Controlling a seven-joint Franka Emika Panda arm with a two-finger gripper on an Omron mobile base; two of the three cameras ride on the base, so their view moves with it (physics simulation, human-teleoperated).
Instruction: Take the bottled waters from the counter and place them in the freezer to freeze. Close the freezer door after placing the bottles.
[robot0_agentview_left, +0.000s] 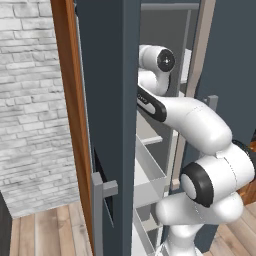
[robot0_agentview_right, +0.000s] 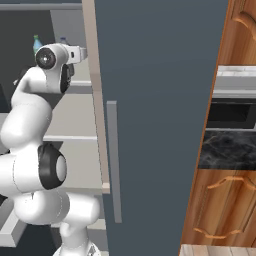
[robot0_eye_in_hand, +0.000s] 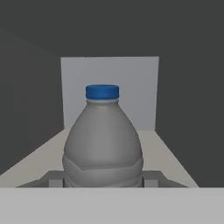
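A greyish bottled water (robot0_eye_in_hand: 103, 140) with a blue cap stands upright on a pale freezer shelf (robot0_eye_in_hand: 168, 159). My gripper (robot0_eye_in_hand: 103, 179) is shut on its lower body, one fingertip (robot0_eye_in_hand: 54, 179) at each side. From the right base view the arm reaches into the open freezer (robot0_agentview_right: 65, 120), and a clear bluish bottled water (robot0_agentview_right: 36, 45) with a green cap stands on the upper shelf just behind the hand. The freezer door (robot0_agentview_left: 107, 100) stands wide open, with its grey bar handle (robot0_agentview_left: 97, 210) low down. The black marble counter (robot0_agentview_right: 227, 150) lies off to the right.
The plain slate-blue fridge door (robot0_agentview_right: 155, 100) with its grey handle (robot0_agentview_right: 112, 160) stays shut right of the arm. Grey shelves and a white bin (robot0_agentview_left: 147, 170) sit below the hand. A brown wooden panel (robot0_agentview_left: 72, 110) flanks the open door, and wooden cabinets (robot0_agentview_right: 220, 210) lie under the counter.
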